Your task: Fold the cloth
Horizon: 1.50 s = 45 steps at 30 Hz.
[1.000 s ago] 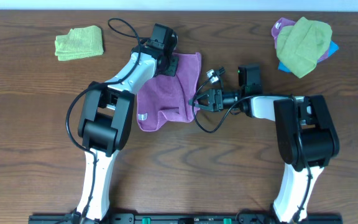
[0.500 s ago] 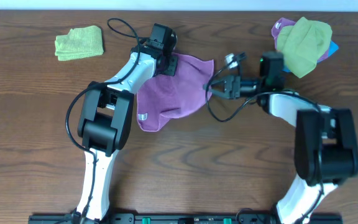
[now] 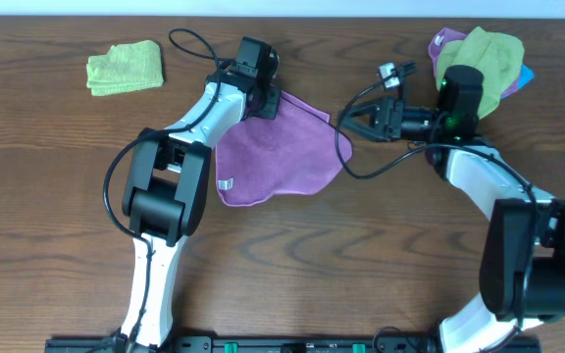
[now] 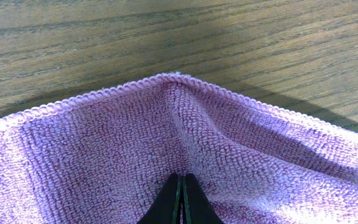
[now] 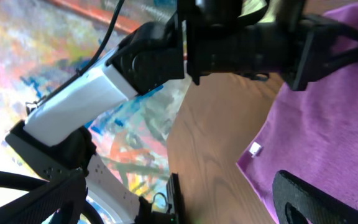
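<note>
The purple cloth [image 3: 282, 147] lies spread out on the wooden table, with a white tag [image 3: 225, 183] at its lower left edge. My left gripper [image 3: 266, 101] is shut on the cloth's far left corner; the left wrist view shows the closed jaws [image 4: 182, 186] pinching the purple terry [image 4: 104, 155]. My right gripper [image 3: 353, 123] hovers well above the cloth's right corner, fingers apart and empty. In the right wrist view its jaws [image 5: 179, 196] stand wide, with the cloth [image 5: 334, 130] to the right.
A folded green cloth [image 3: 126, 67] lies at the far left. A pile of green, purple and blue cloths [image 3: 479, 61] sits at the far right, behind my right arm. Cables loop over both wrists.
My right gripper drew the cloth's right corner to the right and away, spreading the cloth flat, then let it go. The left gripper stayed put.
</note>
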Each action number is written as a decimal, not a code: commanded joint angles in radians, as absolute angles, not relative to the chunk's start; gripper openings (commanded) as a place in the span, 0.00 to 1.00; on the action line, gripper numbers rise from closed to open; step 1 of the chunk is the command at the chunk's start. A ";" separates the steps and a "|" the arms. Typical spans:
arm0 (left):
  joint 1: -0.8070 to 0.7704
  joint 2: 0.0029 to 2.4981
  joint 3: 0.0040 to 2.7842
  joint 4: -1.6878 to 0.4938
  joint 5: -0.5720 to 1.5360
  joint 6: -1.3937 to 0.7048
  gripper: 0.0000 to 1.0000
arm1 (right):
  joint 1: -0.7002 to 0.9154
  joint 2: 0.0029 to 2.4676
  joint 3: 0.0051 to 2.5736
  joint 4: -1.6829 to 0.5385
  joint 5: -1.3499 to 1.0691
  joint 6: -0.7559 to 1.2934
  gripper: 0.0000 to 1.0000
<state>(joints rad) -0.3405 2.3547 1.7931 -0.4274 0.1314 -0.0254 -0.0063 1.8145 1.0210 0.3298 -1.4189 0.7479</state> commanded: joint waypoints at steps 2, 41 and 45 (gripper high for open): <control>-0.324 2.398 1.804 -0.432 0.119 -0.004 0.05 | -0.035 1.799 1.027 0.175 -1.375 0.580 0.86; -0.313 2.354 1.811 -0.553 0.237 -0.007 0.06 | 0.209 2.016 1.381 -0.352 -0.528 -0.006 0.01; -0.320 2.354 1.811 -0.558 0.237 -0.007 0.06 | 0.231 2.040 1.394 -0.344 -0.517 -0.027 0.01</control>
<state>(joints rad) -0.3088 2.3543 1.8153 -0.5320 0.2192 -0.0006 0.2134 2.0190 1.3548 -0.3473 -0.5270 0.0097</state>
